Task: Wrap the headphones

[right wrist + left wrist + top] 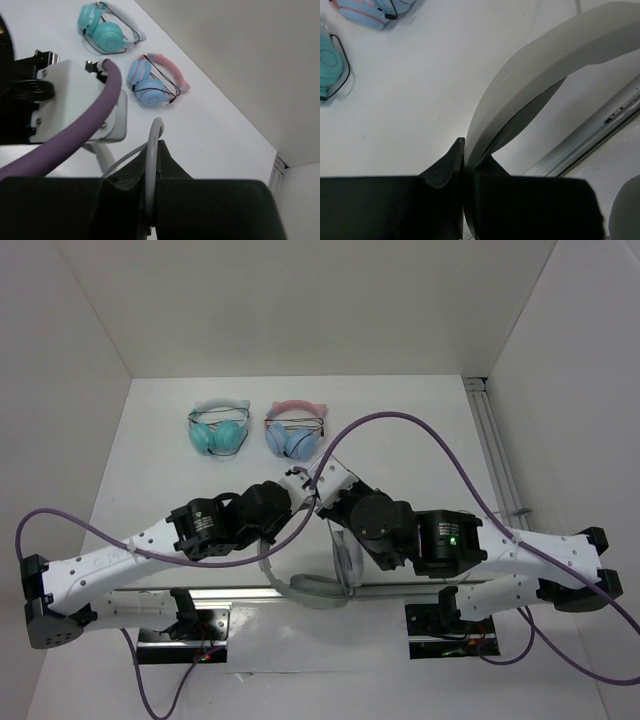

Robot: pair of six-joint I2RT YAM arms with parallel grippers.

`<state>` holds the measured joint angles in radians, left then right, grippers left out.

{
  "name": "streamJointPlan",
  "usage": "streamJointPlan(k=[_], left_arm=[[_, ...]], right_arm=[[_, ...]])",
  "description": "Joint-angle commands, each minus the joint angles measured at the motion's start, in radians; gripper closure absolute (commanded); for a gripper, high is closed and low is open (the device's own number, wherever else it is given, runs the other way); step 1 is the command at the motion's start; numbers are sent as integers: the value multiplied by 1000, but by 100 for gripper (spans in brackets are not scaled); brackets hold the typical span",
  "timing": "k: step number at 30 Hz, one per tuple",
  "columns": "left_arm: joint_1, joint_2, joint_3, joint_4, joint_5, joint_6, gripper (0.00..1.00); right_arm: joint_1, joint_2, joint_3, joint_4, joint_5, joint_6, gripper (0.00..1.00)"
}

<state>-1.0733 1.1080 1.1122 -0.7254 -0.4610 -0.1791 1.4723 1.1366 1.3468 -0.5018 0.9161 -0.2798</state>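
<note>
And there the left end effector [468, 161] was, jaws pinched shut on the wide pale grey band of the headphones [545, 55]; the band rose out of the dark fingers and arched away over the white tabletop [400, 410]. From above, both arms met over the middle of the tabletop; the headphones sat beneath them, close to the near edge, with the grey band crossing the metal rail [230, 592] that ran along that edge.

The right end effector [151, 165] was closed too, clamped on a narrow pale grey part of the headphones; band edge or cable, I could not tell from that angle; a thinner grey strand curved off to its left. A thick purple cable [75, 135] swept across the right wrist view, plugged into the left arm's white housing.

Well apart, toward the far left corner, lay the teal pair [218, 428] and, just beside it on the right, the blue pair with the pink band [295, 432]; both flat on the tabletop, each with a thin dark cable around it.
</note>
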Motion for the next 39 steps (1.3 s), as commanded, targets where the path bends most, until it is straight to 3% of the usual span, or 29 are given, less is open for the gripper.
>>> streamJointPlan(k=[1,12,15,23,26,30,33,39], left_arm=[[-8,-27,15,84,117,12,100],[-8,-191,6,93,245,32,100],[-8,-200,6,93,255,32,100],[-8,-258,63,74,136,-11,100],[-8,-244,149,8,93,-59,100],[-8,-205,270,-51,44,-112,100],[-8,-214,316,-34,65,-138,100],[-8,-226,380,17,30,-200,100]], right_arm=[[-32,-5,-1,62,-29,-38,100],[-337,-60,-100,115,-259,-59,100],[-372,-60,-112,127,-327,-38,100],[-483,-81,-215,221,-390,4,100],[-562,-81,-264,284,-434,57,100],[-681,-48,-297,328,-589,134,100],[-681,-38,-308,362,-658,171,100],[-681,-58,-429,526,-959,256,93]])
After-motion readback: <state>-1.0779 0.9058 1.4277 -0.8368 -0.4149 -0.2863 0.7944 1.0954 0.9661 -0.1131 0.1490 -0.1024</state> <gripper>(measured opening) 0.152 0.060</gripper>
